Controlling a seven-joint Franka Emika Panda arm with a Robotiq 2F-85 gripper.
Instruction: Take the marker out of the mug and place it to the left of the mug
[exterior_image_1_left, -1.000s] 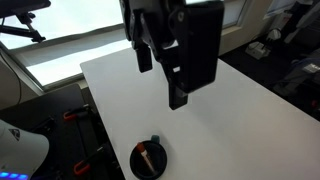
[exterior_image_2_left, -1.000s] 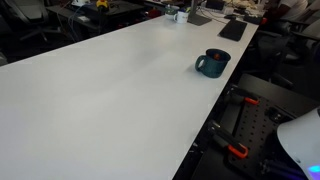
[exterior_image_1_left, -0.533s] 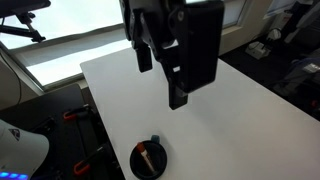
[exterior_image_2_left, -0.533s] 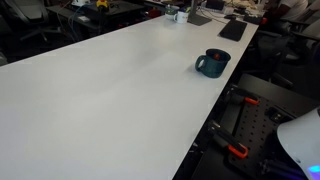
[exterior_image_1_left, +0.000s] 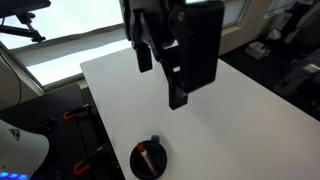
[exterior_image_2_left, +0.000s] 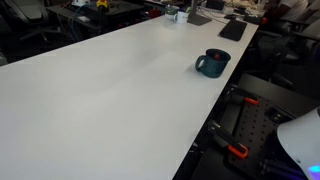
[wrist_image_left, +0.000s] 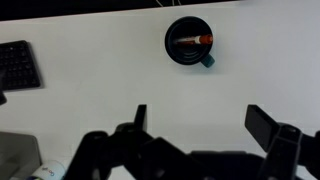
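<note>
Gripper (wrist_image_left: 200, 125): jaws spread wide and nothing between them. It hangs above the white table (wrist_image_left: 80, 95), touching no object.

Mug (wrist_image_left: 190, 42): teal, upright on the table, well apart from the gripper. In the wrist view it sits beyond the fingertips (wrist_image_left: 140, 116), roughly in line with the gap between them. In an exterior view the mug (exterior_image_1_left: 149, 160) stands near the table's edge, low in frame and well clear of the raised gripper (exterior_image_1_left: 162, 80).

Contents: the marker (wrist_image_left: 194, 40), reddish-orange with a pale section, lies inside the mug, resting across its dark interior.

A black keyboard (wrist_image_left: 18, 65) lies on the table, well apart from the mug.
</note>
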